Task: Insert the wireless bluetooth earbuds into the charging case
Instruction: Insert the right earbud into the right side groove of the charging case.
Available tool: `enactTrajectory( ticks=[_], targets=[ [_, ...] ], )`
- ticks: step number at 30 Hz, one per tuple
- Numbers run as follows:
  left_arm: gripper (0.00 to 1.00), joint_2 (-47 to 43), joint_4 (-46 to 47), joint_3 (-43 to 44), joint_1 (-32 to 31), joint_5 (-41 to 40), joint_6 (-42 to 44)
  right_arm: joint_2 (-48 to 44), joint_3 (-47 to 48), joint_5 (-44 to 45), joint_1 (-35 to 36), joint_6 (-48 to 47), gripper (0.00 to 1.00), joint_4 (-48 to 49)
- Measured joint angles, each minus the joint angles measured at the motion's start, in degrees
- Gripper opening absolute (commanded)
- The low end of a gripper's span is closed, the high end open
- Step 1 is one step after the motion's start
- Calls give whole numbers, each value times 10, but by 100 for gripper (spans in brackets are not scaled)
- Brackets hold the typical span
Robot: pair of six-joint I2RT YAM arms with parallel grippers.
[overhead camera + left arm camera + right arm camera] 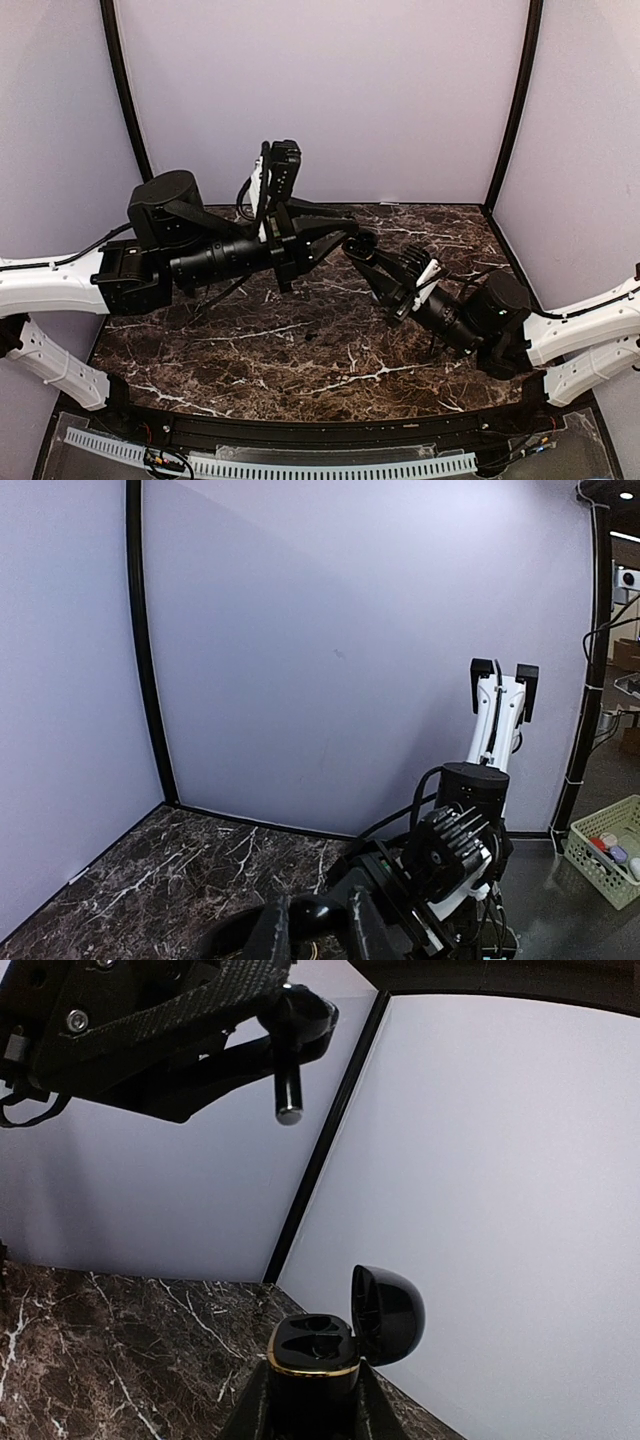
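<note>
My right gripper (308, 1405) is shut on the black charging case (310, 1350), which has a gold rim and is held upright above the table. Its glossy lid (390, 1315) stands open. The two wells look dark; I cannot tell whether buds sit in them. A black earbud shows in my left gripper. In the top view the case (360, 243) hangs mid-table at the tip of my right gripper (368, 258). My left gripper (345, 232) reaches it from the left. In the left wrist view my left gripper (318, 932) has its fingers (270, 932) apart, with the earbud held between them.
The dark marble table (300, 370) is walled in pale purple with black corner posts (320, 1160). The left arm's body (150, 1030) and a held earbud (288, 1090) sit above the case. The right wrist (455, 855) faces the left camera. A green basket (610, 850) stands off-table.
</note>
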Motion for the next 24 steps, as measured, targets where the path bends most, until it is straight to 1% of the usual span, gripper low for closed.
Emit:
enactTrajectory(
  ticks=[4,12,24],
  targets=[
    [4,10,3,0,0,22,-4,0,0,-9,0,0,0,4],
    [3,15,12,-5,0,40,-17,-3,0,-27,0,0,0,7],
    [3,26,15,-9,0,37,-23,-10,1,-46,0,3,0,6]
  ],
)
